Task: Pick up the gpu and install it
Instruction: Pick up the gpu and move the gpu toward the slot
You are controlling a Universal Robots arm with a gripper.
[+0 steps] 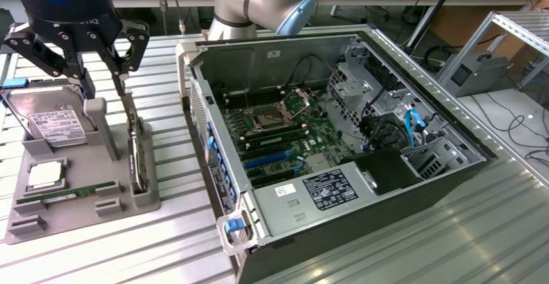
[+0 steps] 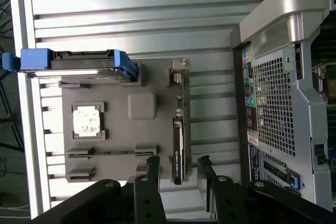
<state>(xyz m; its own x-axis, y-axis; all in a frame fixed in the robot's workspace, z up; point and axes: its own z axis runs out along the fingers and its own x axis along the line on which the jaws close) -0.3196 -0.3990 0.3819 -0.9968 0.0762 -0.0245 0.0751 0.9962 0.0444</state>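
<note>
Wrist view: gpu [image 2: 178, 145] below, between spread jaws

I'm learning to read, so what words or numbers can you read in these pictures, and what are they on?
"55", I think: white sticker on the computer case.
Too small to read: black label inside the case; white label on the hard drive; white print on the gpu.

Ext cam: high, angled down across desk [image 1: 429, 258], mid-range; PC case [image 1: 257, 65] centre frame, parts tray [image 1: 69, 216] lower left. Wrist cam: straight down past own jaws, close over tray. Shared: tray + case side.
</note>
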